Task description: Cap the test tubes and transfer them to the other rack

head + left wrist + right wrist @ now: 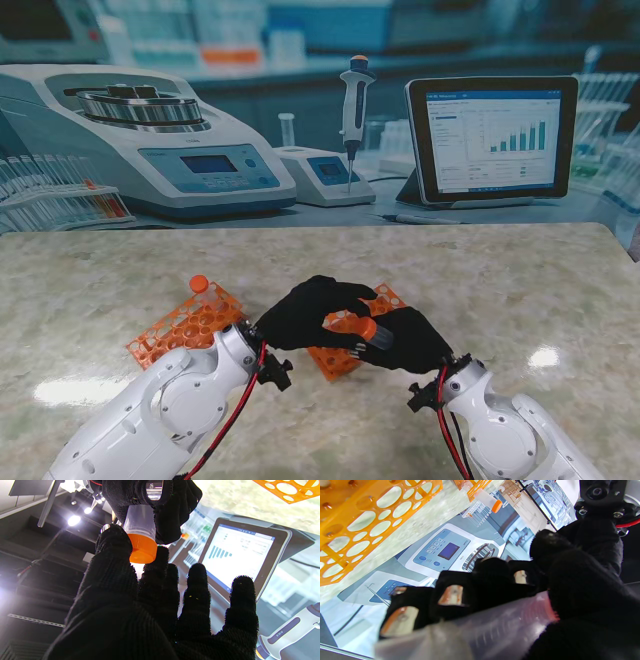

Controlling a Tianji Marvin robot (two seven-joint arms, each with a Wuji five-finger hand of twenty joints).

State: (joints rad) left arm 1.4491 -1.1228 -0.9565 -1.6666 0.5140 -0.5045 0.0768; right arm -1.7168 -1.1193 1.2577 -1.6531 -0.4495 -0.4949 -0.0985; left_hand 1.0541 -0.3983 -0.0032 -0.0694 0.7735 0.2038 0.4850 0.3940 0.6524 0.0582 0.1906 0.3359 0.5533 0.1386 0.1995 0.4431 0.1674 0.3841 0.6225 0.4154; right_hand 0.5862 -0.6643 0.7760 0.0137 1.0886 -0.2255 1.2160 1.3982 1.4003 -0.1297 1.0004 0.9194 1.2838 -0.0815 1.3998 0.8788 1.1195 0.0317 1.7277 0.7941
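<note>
One tube (368, 333) in both hands, one capped tube (199, 285) racked, two orange racks (185, 325).

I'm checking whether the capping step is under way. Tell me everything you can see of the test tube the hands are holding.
The test tube is clear, slightly frosted plastic with an orange screw cap on its mouth. It is held off the table, above the orange rack. The right hand wraps its body; the left hand has thumb and fingertips on the cap. Whether the cap is fully tightened cannot be told.
</note>
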